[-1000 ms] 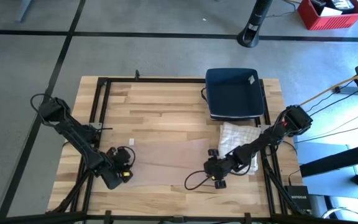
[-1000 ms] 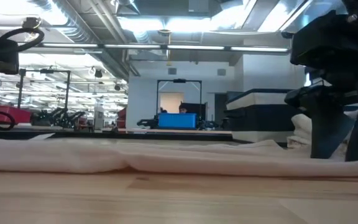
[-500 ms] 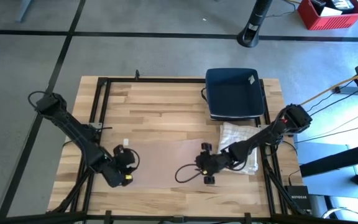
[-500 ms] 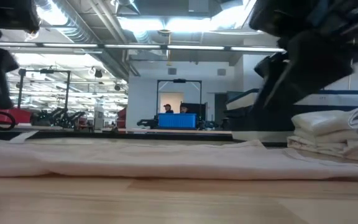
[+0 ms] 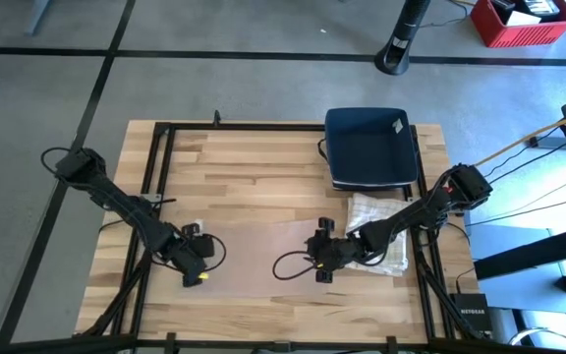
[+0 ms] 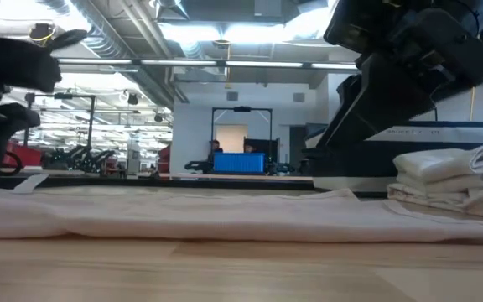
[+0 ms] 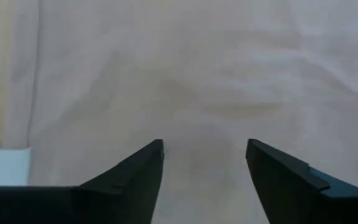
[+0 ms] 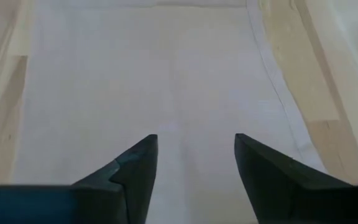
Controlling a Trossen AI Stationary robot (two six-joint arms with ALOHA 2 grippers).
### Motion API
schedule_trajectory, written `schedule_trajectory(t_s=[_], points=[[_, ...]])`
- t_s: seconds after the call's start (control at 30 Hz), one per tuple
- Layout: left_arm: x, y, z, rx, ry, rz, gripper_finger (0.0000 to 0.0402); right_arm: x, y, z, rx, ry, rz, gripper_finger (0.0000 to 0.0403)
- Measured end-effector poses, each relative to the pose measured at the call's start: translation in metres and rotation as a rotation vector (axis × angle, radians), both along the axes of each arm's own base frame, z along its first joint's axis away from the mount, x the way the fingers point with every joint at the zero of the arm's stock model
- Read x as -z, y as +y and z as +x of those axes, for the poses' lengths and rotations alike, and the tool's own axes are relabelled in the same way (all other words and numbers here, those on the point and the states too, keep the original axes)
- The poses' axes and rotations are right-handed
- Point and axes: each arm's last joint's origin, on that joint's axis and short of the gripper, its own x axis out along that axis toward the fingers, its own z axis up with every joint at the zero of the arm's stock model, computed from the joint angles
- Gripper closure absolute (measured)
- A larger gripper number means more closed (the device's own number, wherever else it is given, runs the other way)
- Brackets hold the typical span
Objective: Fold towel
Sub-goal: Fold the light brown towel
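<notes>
Towel work is under way: the thin pale beige cloth towel [image 5: 258, 254] is lying flat and folded once in half near the wooden worktop's [image 5: 254, 167] front edge. You are holding the left gripper [image 5: 197, 261] over its left end and the right gripper [image 5: 319, 258] over its right end, both spread open, gripping nothing. The later folds are remaining.

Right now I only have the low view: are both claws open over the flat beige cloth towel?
Observer: Yes. The wrist views show the left claw and the right claw open over the flat beige cloth towel.
Operator: Which ends?
Observer: From above, the left claw is near the towel's left edge and the right claw near its right edge.
Operator: Anything beside the left claw?
Observer: A small white tag by the towel's edge.
</notes>
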Motion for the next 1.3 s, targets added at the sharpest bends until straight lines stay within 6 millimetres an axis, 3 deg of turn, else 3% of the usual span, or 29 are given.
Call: schedule_trajectory(t_s=[0.2,0.53,0.8,0.93,1.07,1.3], points=[[0.012,0.009,-0.009,-0.019,0.058,0.027,0.0173,0.004,0.0,0.001,-0.012,0.013,-0.014,0.0165],[0.018,0.01,-0.012,-0.023,0.076,0.016,0.0207,0.005,0.004,0.005,-0.088,-0.003,-0.004,0.0164],[0.018,0.01,-0.012,-0.023,0.08,0.013,0.0207,0.039,-0.001,0.008,-0.118,0.15,-0.012,0.0164],[0.018,0.009,-0.012,-0.022,0.081,0.012,0.0206,0.041,-0.011,0.012,-0.118,0.175,0.049,0.0164],[0.018,0.009,-0.012,-0.017,0.083,0.013,0.0212,0.042,-0.021,0.013,-0.115,0.232,0.102,0.0182],[0.018,0.008,-0.013,0.013,0.087,0.014,0.0257,0.047,-0.024,0.01,-0.11,0.286,0.103,0.0251]])
